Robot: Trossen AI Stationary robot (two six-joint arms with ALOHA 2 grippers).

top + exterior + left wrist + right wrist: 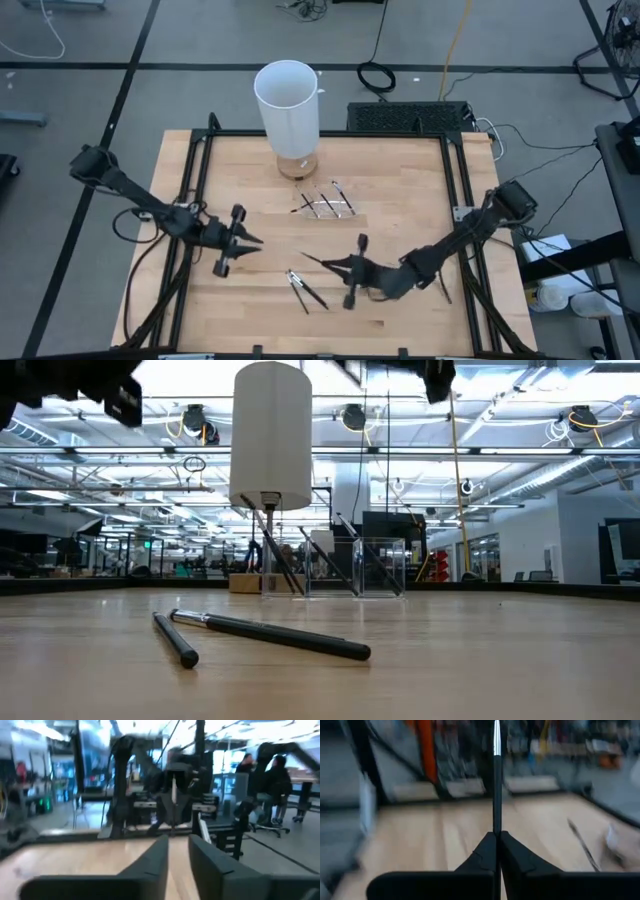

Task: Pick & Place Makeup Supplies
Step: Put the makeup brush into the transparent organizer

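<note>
left fingers (160, 865) parted, right fingers (487, 855) closed

Nothing here can be read: no label, brand, number or sign shows clearly on anything in any view.
</note>
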